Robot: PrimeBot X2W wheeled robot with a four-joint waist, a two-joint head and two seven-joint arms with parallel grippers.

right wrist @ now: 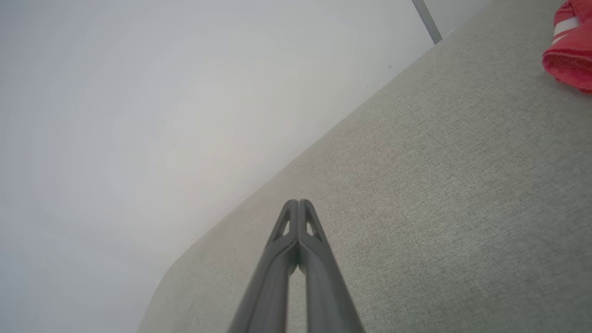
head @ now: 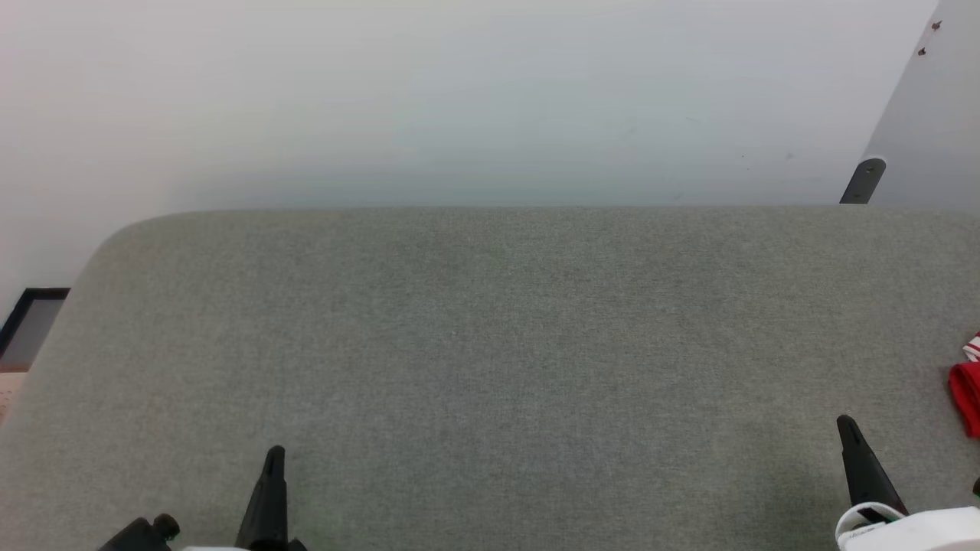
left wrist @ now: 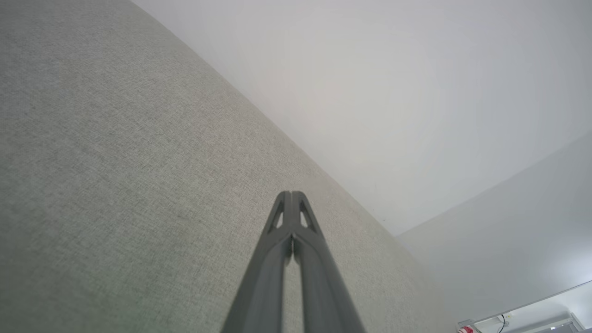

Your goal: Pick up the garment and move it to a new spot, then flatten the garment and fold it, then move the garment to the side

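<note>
A red garment [head: 966,394] with a bit of red-and-white striped trim lies at the far right edge of the grey fabric surface [head: 490,344], mostly cut off by the frame. It also shows as a red bunch, the garment [right wrist: 571,55], at the top right of the right wrist view. My right gripper [head: 846,425] is shut and empty, a little to the left of the garment and nearer the front. My left gripper [head: 274,455] is shut and empty at the lower left. Both pairs of fingers press together over the fabric, left gripper [left wrist: 290,196] and right gripper [right wrist: 298,204].
A pale wall [head: 459,99] rises behind the surface's far edge. A dark bracket [head: 864,180] on a pale panel stands at the upper right. A dark-framed thing [head: 31,321] sits low beyond the surface's rounded left corner.
</note>
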